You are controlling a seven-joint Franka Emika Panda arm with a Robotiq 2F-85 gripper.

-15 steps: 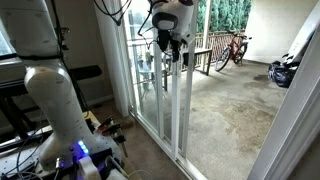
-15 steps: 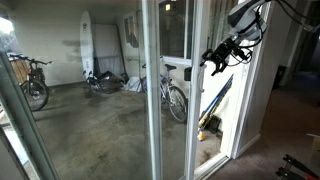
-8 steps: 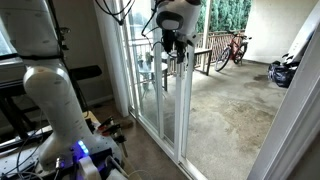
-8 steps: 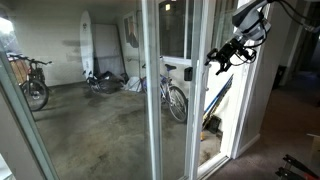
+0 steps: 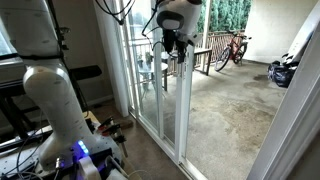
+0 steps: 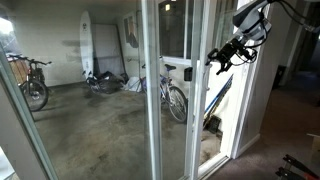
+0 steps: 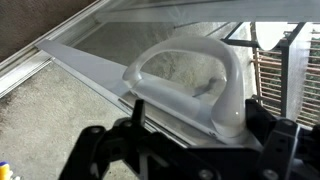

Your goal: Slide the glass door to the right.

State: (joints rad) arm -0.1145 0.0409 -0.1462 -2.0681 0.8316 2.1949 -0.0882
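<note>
The glass door (image 5: pixel 165 100) is a tall clear pane in a narrow white frame, seen in both exterior views (image 6: pixel 176 110). A white loop handle (image 7: pixel 185 75) sits on its white edge post (image 5: pixel 186 110). My gripper (image 5: pixel 172 45) is high up at that handle, also seen in the second exterior view. In the wrist view my gripper (image 7: pixel 200 125) is open. Its two black fingers straddle the handle, whose thick upright end lies between them. I cannot tell if the fingers touch it.
A fixed glass pane (image 5: pixel 128 70) stands beside the door. The robot's white base (image 5: pixel 61 151) stands indoors beside cables. On the concrete patio are bicycles (image 6: pixel 175 98) (image 6: pixel 33 85), a white surfboard (image 6: pixel 87 45) and a railing (image 5: pixel 205 52).
Over the last second my gripper and the door moved slightly together. In the last half second nothing moved.
</note>
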